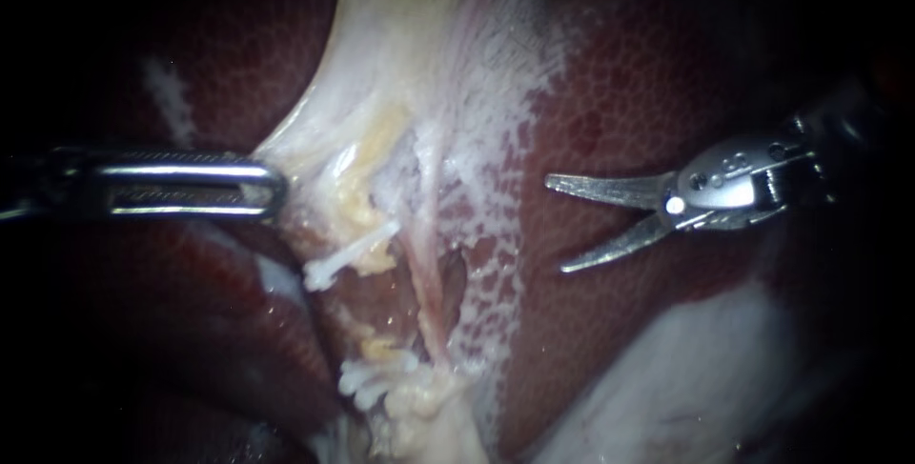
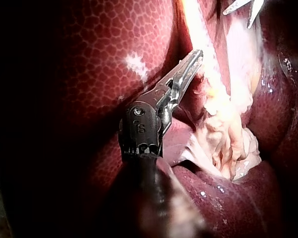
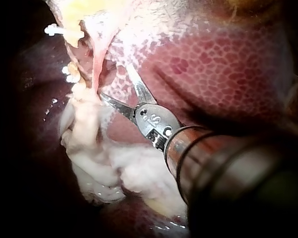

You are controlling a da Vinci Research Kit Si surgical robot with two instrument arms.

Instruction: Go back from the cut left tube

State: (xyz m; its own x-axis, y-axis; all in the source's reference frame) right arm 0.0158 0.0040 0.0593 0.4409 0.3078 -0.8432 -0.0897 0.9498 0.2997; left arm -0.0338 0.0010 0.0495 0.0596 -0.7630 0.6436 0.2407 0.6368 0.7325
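Note:
My left instrument (image 1: pixel 278 188) comes in level from the left, its slotted jaws shut on the edge of the pale gallbladder tissue (image 1: pixel 400 64) and holding it taut. The left tube is cut: its upper stump carries a white clip (image 1: pixel 335 264), and its lower stump carries white clips (image 1: pixel 367 378). Right of them a thin pink tube (image 1: pixel 431 297) runs whole. My right instrument (image 1: pixel 556 224), with two curved blades, hangs open over the liver (image 1: pixel 648 92), well right of the tubes and touching nothing. The right wrist view shows the blades (image 3: pixel 115 82) apart beside the pink tube.
Dark red liver (image 2: pixel 99 59) surrounds the field. A pale fatty mass (image 1: pixel 696 369) lies below my right instrument. Yellowish fat (image 1: pixel 367 197) sits between the left jaws and the stumps. In the left wrist view, my right instrument's blade tips (image 2: pixel 238 17) show far ahead.

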